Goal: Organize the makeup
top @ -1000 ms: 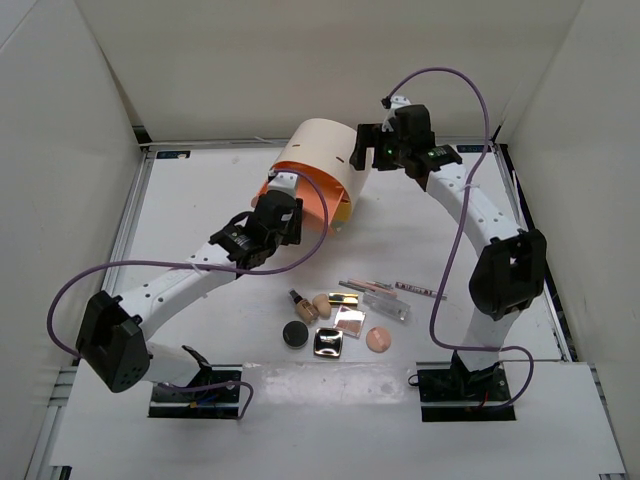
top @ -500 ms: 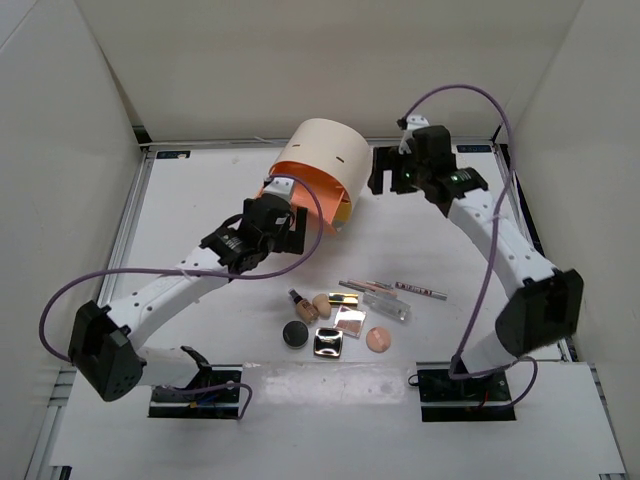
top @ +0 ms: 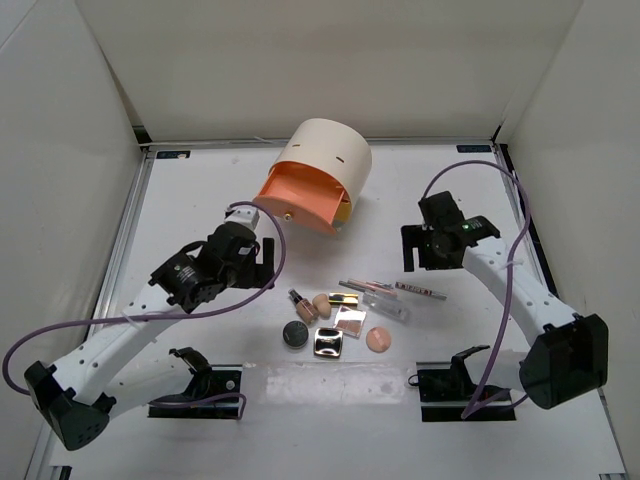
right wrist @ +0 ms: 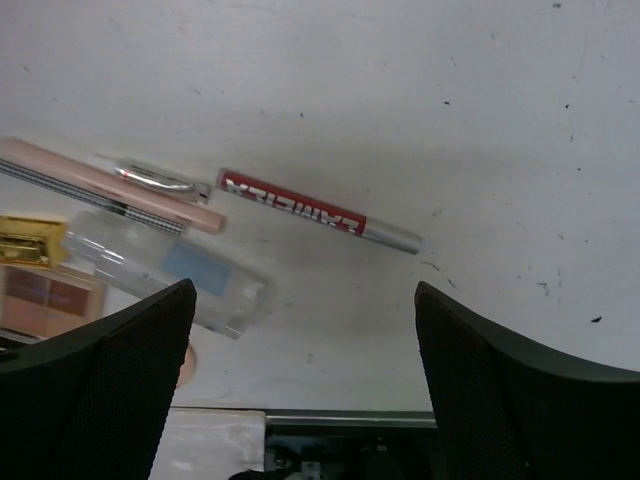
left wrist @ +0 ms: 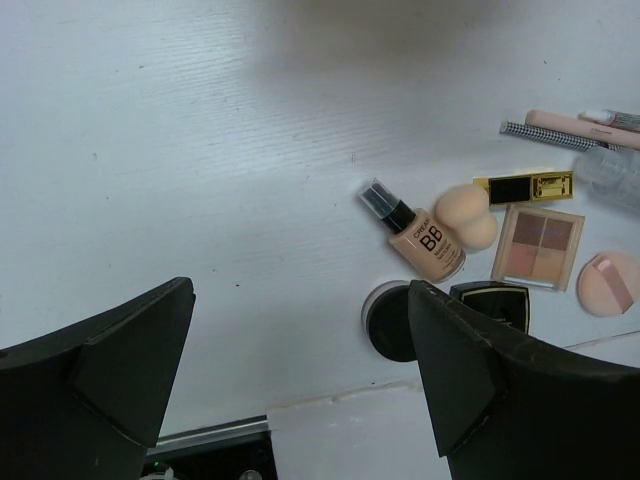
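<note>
Left claw [left wrist: 300, 300] gapes empty over the table [top: 200, 200] just left of the makeup cluster [top: 349, 320], which lies near-centre. Right claw [right wrist: 305, 290], jaws also apart, hovers over the red pencil [right wrist: 300, 212] at its right end, probably lining up a pick for the open orange drawer [top: 295, 200] beyond.

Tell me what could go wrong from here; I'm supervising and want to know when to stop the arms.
1. The red pen is slim and lies flat; the open right gripper may roll it away or scrape the table.
2. The bottle, sponge and black compact lie crowded together; the open left gripper could knock neighbours while taking one.
</note>
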### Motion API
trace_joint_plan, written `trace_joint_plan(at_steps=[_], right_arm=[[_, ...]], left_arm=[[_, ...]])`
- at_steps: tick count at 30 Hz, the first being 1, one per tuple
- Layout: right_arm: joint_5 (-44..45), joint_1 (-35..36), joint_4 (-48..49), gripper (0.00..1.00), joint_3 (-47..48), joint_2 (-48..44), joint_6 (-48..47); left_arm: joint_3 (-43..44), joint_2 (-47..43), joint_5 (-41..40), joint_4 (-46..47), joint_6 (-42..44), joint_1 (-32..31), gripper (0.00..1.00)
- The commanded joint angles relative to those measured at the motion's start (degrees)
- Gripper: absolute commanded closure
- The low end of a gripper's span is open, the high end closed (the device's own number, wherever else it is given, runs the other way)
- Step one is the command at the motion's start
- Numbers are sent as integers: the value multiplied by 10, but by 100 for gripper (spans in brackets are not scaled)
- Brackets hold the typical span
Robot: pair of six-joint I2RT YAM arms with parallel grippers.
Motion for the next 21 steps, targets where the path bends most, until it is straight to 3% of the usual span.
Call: trace_joint_plan(at_steps=[1,6,10,13,17,21], right_arm=[[25,8,-48,8,20,22,-58],[22,22,7,6,-3,43,-229],[-41,22,31,14,-46,20,-335],[-42,20,52,27,-60,8,-375],[-77,10,84,35,-91,13,-400],[-93,4,86,29,-93,45,-408]], left_arm=[[-12,-24,15,-16,-15,-3,2],[-24,-45,27,1,-20,-3,2],[-5,-46,29,9,3,-2,2],[11,-35,18,5,23,-3,2],[27,-21,12,12,45,-2,2],[42,0,2,14,59,-3,2]])
